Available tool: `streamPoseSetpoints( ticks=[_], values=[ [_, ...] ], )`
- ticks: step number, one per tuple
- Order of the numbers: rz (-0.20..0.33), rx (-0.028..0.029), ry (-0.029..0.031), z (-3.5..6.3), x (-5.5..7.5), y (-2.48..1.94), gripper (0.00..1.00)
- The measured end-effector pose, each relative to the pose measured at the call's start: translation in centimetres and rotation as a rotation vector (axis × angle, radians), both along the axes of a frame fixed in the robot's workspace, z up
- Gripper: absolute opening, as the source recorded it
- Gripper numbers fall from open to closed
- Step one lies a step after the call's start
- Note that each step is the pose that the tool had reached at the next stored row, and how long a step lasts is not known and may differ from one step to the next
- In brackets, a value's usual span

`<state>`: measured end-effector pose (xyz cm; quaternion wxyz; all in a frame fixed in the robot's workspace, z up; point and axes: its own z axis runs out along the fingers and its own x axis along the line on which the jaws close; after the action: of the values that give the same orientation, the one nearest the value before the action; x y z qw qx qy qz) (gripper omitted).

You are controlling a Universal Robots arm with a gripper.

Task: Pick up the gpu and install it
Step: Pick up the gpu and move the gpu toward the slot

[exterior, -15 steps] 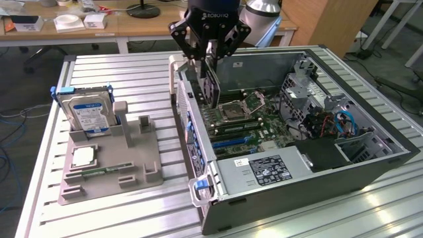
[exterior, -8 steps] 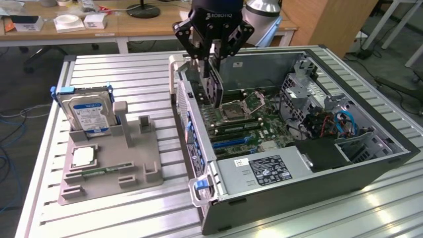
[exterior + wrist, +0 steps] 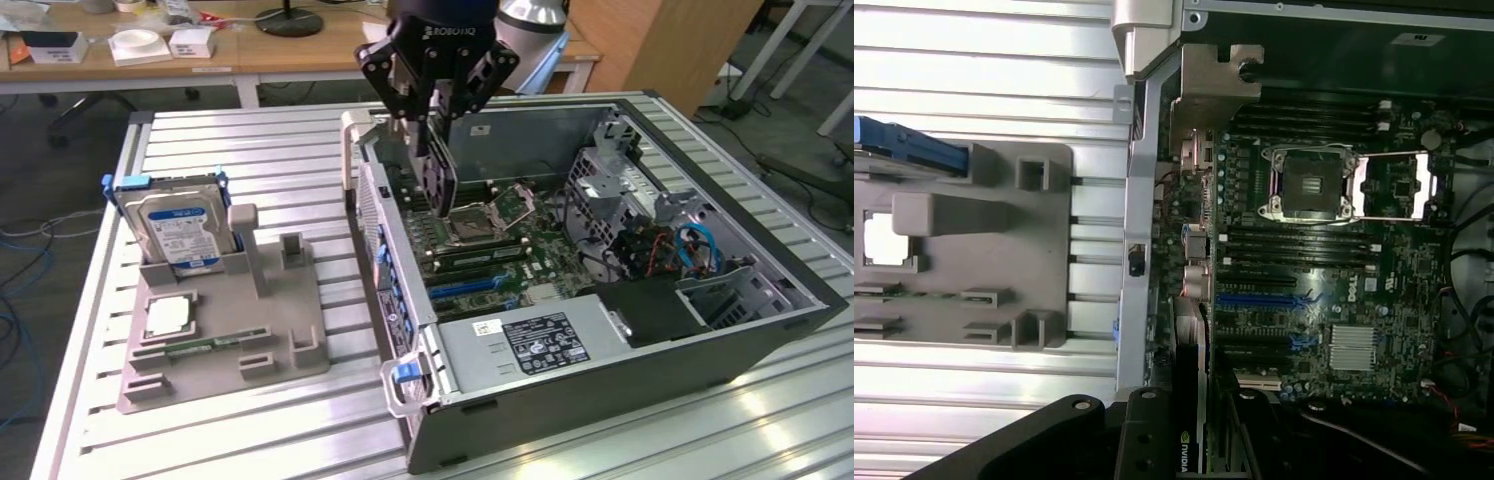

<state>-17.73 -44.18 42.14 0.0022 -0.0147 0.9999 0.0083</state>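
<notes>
One gripper (image 3: 435, 112) pinched one gpu (image 3: 442, 185): thin dark card, hung upright over one open computer case (image 3: 667, 385).

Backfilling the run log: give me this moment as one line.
gripper: shut on gpu | gpu: upright, above motherboard in open case | hard drive: standing in grey holder

Table (image 3: 240, 150): ribbed bare metal, dull sheen; holder (image 3: 267, 330): matt grey plastic; case (image 3: 667, 380): dark sheet metal; gpu (image 3: 438, 180): matt black
</notes>
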Motion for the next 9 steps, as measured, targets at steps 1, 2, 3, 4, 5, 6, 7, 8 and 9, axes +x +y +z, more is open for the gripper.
streamPoseSetpoints(
  ticks=[1, 2, 3, 4, 5, 6, 7, 8, 9],
  values=[
    [0.000, 0.0000, 0.0000, 0.00, 0.06, 0.00, 0.26],
    [0.000, 0.0000, 0.0001, 0.00, 0.11, 0.00, 0.26],
    [0.000, 0.0000, 0.0001, 0.00, 0.17, 0.00, 0.26],
    [0.000, 0.0001, 0.0001, 0.00, 0.21, 0.00, 0.26],
    [0.000, 0.0000, 0.0001, 0.00, 0.25, -0.01, 0.26],
    [0.000, 0.0000, 0.0001, 0.00, 0.30, -0.01, 0.26],
    [0.000, 0.0000, 0.0001, 0.00, 0.34, -0.01, 0.26],
    [0.000, 0.0000, 0.0001, 0.00, 0.39, -0.01, 0.26],
    [0.000, 0.0000, 0.0001, 0.00, 0.44, -0.01, 0.26]
  ],
)
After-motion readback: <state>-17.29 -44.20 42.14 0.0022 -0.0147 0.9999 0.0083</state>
